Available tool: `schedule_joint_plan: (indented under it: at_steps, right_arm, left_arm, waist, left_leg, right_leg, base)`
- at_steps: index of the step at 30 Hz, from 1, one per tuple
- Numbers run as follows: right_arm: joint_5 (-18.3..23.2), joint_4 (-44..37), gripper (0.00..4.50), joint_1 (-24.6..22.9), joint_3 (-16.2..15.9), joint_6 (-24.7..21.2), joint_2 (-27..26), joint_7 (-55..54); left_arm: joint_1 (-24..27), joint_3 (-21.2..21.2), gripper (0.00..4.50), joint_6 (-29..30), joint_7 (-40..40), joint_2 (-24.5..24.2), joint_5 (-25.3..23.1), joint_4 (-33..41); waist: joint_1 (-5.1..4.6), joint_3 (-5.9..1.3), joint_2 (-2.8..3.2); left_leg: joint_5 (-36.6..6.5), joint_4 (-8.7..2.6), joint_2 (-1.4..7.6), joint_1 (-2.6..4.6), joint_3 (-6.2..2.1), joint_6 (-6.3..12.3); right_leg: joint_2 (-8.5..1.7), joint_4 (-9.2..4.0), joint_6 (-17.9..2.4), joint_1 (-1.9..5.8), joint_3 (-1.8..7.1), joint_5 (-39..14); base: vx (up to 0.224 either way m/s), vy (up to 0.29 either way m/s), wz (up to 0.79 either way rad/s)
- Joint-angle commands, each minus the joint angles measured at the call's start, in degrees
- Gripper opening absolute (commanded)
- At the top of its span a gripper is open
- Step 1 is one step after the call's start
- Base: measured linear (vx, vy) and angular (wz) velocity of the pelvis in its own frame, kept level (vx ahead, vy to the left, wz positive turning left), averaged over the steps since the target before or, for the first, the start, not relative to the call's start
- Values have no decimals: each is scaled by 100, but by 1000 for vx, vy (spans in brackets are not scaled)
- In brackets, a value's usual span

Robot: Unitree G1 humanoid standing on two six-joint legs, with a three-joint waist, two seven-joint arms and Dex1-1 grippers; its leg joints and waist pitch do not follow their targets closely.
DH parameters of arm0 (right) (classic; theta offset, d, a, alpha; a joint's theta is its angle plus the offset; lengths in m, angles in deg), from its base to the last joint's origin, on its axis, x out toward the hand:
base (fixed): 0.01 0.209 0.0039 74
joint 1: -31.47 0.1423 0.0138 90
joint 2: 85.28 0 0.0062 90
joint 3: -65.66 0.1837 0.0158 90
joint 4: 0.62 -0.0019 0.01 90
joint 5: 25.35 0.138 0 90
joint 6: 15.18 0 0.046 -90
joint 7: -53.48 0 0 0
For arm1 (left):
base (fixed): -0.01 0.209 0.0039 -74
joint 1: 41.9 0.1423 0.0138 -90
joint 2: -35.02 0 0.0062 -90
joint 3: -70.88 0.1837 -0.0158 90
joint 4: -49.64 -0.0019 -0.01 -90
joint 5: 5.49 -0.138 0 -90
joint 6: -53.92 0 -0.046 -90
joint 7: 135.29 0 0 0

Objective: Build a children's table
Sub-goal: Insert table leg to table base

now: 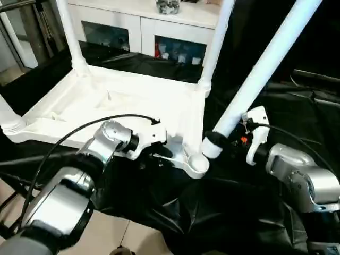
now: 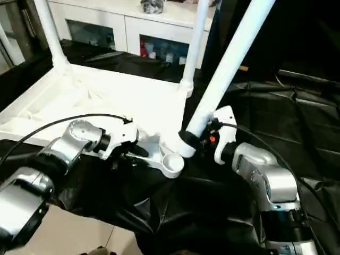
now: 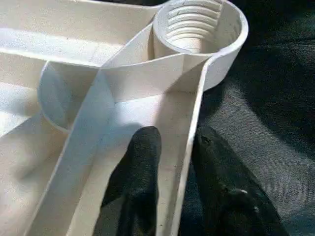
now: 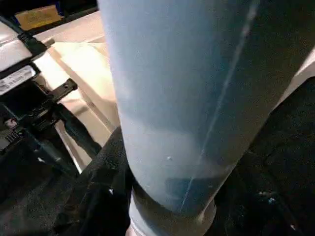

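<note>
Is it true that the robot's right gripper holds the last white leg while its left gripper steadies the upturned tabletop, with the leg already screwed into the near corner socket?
Not quite: the leg isn't in yet. The left eye view shows the socket empty, the leg's end beside it.

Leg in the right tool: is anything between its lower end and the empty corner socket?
Nothing visible blocks it. The leg ends just beside the open threaded socket. The left tool straddles the tabletop rim short of the socket.
</note>
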Motion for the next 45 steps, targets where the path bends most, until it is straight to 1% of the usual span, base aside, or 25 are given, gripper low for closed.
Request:
schedule_joint_plan:
  at_steps: [1,2,5,6,7,8,10,14,15,17,19,21,22,23,25,26,27,28,30,31,33,36,38,41,45]
  right_arm:
    - [73,-190,188,29,-19,-61,87,37]
    - [68,-188,188,33,-28,-62,89,42]
    - [39,-146,188,67,-62,-42,77,52]
    - [33,-131,188,78,-69,-36,69,49]
    - [27,-120,188,86,-75,-31,61,47]
    - [10,-87,188,109,-86,-13,39,37]
    - [1,-56,188,131,-86,-1,15,21]
    - [-68,63,188,200,-163,61,2,24]
    - [-90,82,188,208,-180,75,13,27]
    - [-206,202,188,249,-264,164,46,20]
    - [-288,325,188,293,-305,244,29,-17]
    - [-318,434,188,347,-308,270,-9,-57]
    - [-365,578,188,431,-331,290,-55,-107]
    - [-388,650,188,474,-346,299,-75,-126]
    - [-428,766,188,544,-384,334,-98,-126]
    - [-431,776,188,551,-387,338,-99,-124]
    - [-451,924,188,644,-434,343,-123,-85]
    - [-493,1019,188,700,-484,381,-131,-55]
    - [-532,1106,188,761,-574,386,-129,25]
    - [-542,1133,188,783,-612,373,-127,71]
    - [-552,1141,188,827,-720,202,-79,166]
    - [-580,1149,188,867,-848,-39,35,268]
    - [-586,1168,188,878,-864,-88,72,310]
    - [-613,1181,188,886,-912,-206,190,402]
    - [-563,1098,188,888,-850,-309,331,504]
  left_arm:
    - [-100,2,103,267,139,31,-136,-160]
    - [-122,-12,84,373,147,45,-160,-213]
    - [-181,-136,74,803,238,90,-165,-325]
    - [-179,-143,60,881,278,89,-174,-325]
    - [-174,-153,50,959,334,93,-178,-329]
    - [-155,-186,45,1128,467,111,-170,-337]
    - [-135,-236,43,1261,564,140,-141,-349]
    - [1,-540,21,1933,955,323,71,-220]
    - [25,-556,21,1983,975,341,87,-178]
    - [225,-617,14,2096,950,420,169,178]
    - [440,-600,9,1983,787,453,202,563]
    - [593,-579,2,2041,736,472,231,851]
    - [819,-544,1,2134,673,493,290,1259]
    - [936,-540,1,2248,664,510,319,1483]
    - [1102,-515,0,2321,669,519,335,1790]
    - [1112,-512,0,2321,671,520,334,1808]
    - [1226,-465,0,2331,746,518,291,1985]
    - [1304,-406,0,2271,744,486,225,2101]
    - [1386,-317,0,2213,745,425,109,2206]
    - [1425,-294,0,2230,756,400,57,2266]
    - [1455,-268,0,2215,847,354,-67,2299]
    - [1466,-267,0,2179,892,289,-182,2368]
    - [1459,-266,0,2153,884,267,-190,2383]
    - [1462,-242,0,2112,886,193,-218,2441]
    - [1441,-362,0,1848,834,197,-153,2422]
  waist:
    - [-5,-388,42]
    - [-11,-377,38]
    - [-8,-369,-5]
    - [-5,-368,9]
    - [-9,-369,9]
    - [-31,-371,-11]
    - [-60,-373,-19]
    - [-136,-372,-58]
    - [-139,-375,-52]
    - [-146,-382,-58]
    - [-154,-386,-62]
    - [-152,-397,-47]
    - [-142,-407,-60]
    - [-164,-395,-58]
    - [-152,-389,-36]
    - [-141,-388,-26]
    - [-142,-397,-41]
    - [-143,-385,-34]
    - [-149,-370,-67]
    - [-150,-367,-51]
    - [-158,-362,-87]
    - [-157,-353,-68]
    - [-162,-357,-101]
    - [-161,-364,-95]
    - [-156,-369,-128]
  left_leg:
    - [-1795,-426,9,116,14,-158]
    - [-1876,-431,9,128,11,-161]
    - [-1910,-426,-2,125,2,-137]
    - [-1905,-433,1,121,-4,-135]
    - [-1899,-435,2,112,-7,-140]
    - [-1835,-444,-13,68,-19,-134]
    - [-1811,-440,-17,64,-24,-117]
    - [-1748,-416,-33,53,-10,-29]
    - [-1721,-415,-33,52,-10,-20]
    - [-1629,-408,-29,49,-4,13]
    - [-1494,-409,-19,38,11,60]
    - [-1464,-412,3,63,20,74]
    - [-1432,-415,19,61,22,67]
    - [-1405,-426,5,24,11,70]
    - [-1438,-417,9,82,45,83]
    - [-1469,-422,9,77,46,72]
    - [-1477,-427,15,77,41,62]
    - [-1521,-435,13,79,38,58]
    - [-1624,-442,5,77,35,33]
    - [-1701,-441,5,86,25,18]
    - [-1722,-447,-4,83,26,17]
    - [-1797,-460,1,96,10,-6]
    - [-1842,-465,0,92,6,-21]
    - [-1904,-473,7,102,-6,-42]
    - [-1873,-465,-3,88,4,-10]
  right_leg:
    - [-316,-513,-939,262,208,-2081]
    - [-316,-532,-902,250,203,-2248]
    - [-330,-570,-803,245,187,-2571]
    - [-333,-569,-787,247,184,-2612]
    - [-334,-569,-773,251,183,-2622]
    - [-331,-569,-688,283,163,-2684]
    - [-331,-572,-678,276,158,-2679]
    - [-317,-584,-704,269,150,-2709]
    - [-321,-583,-704,270,149,-2717]
    - [-324,-582,-730,267,155,-2648]
    - [-321,-569,-836,270,168,-2428]
    - [-316,-548,-924,257,179,-2237]
    - [-320,-517,-976,270,185,-2091]
    - [-314,-500,-977,280,177,-2069]
    - [-302,-526,-1000,240,200,-2060]
    - [-303,-521,-1003,246,203,-2053]
    - [-304,-510,-1000,253,198,-2042]
    - [-298,-518,-983,245,193,-2097]
    - [-307,-553,-845,236,189,-2388]
    - [-311,-561,-766,228,185,-2552]
    - [-300,-584,-656,221,180,-2712]
    - [-306,-618,-509,197,182,-2937]
    - [-305,-625,-478,195,174,-2981]
    - [-307,-625,-476,186,171,-2959]
    - [-302,-630,-476,190,172,-2916]
  base:
    - [0,0,0]
    - [0,0,0]
    - [0,0,0]
    - [0,0,0]
    - [0,0,0]
    - [0,0,0]
    - [0,0,0]
    - [0,0,0]
    - [0,0,0]
    - [0,0,0]
    - [0,0,0]
    - [0,0,0]
    - [0,0,0]
    - [0,0,0]
    - [0,0,0]
    - [0,0,0]
    - [0,0,0]
    - [0,0,0]
    - [0,0,0]
    - [0,0,0]
    - [0,0,0]
    - [0,0,0]
    - [0,0,0]
    - [0,0,0]
    - [0,0,0]
